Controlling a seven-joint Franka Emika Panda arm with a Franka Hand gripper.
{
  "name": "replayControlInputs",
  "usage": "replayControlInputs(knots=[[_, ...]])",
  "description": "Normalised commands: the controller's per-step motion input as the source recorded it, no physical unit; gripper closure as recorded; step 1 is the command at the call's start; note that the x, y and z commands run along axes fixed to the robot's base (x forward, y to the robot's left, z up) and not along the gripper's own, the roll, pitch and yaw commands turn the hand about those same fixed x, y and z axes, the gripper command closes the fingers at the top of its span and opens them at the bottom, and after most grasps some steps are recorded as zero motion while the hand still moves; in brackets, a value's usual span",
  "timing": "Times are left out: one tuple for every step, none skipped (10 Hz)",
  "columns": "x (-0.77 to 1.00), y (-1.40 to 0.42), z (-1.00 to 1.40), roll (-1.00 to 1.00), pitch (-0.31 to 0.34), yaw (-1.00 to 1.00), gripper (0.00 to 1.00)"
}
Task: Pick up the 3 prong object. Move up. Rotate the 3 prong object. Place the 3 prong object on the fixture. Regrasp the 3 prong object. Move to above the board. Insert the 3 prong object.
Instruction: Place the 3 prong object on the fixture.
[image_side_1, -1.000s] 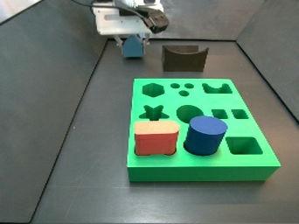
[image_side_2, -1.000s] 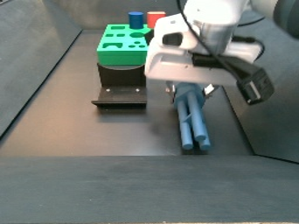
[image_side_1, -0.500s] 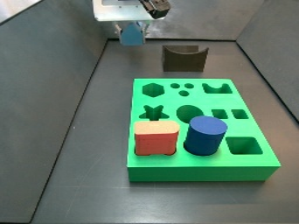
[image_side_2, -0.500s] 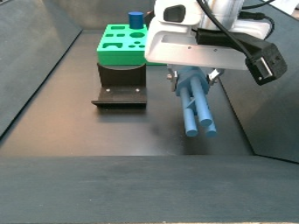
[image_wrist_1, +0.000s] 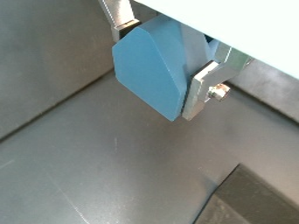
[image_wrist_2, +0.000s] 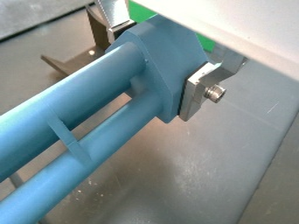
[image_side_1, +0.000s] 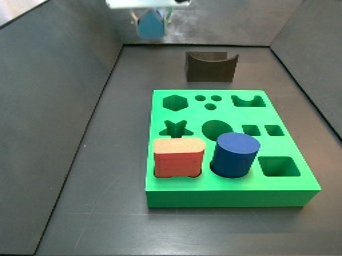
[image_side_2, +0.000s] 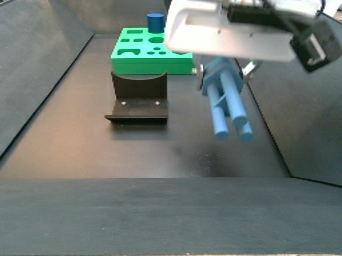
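High above the floor, the gripper (image_wrist_2: 158, 66) pinches one end of the 3 prong object (image_side_2: 225, 98), which hangs clear of the fixture (image_side_2: 136, 104) and board (image_side_2: 144, 52); turning it slowly, grip firm, should prevent slipping.

Matt plastic 3 prong object (image_wrist_2: 82, 105)

The gripper (image_side_2: 221, 68) holds the 3 prong object (image_side_2: 225, 103) clear above bare floor (image_side_2: 160, 150); the fixture (image_side_2: 136, 106) and board (image_side_2: 144, 52) stand beside.
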Motion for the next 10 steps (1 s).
replayControlInputs(knots=[[-0.02, -0.01, 1.0, -0.09, 0.023, 0.02, 1.0], [-0.02, -0.01, 1.0, -0.1, 0.021, 0.01, 1.0], [-0.02, -0.01, 1.0, -0.12, 0.014, 0.01, 1.0], [-0.03, -0.01, 0.94, -0.13, 0.016, 0.0, 1.0], [-0.02, -0.01, 0.77, -0.15, 0.015, 0.0, 1.0], [-0.01, 0.0, 0.64, -0.16, 0.015, -0.01, 1.0], [-0.01, 0.0, 0.47, -0.17, 0.024, -0.02, 1.0], [0.0, 0.0, 0.38, -0.17, 0.026, -0.03, 1.0], [1.0, -0.42, 0.05, -0.16, 0.178, 0.23, 1.0], [1.0, -0.42, 0.02, -0.16, 0.195, 0.22, 1.0]])
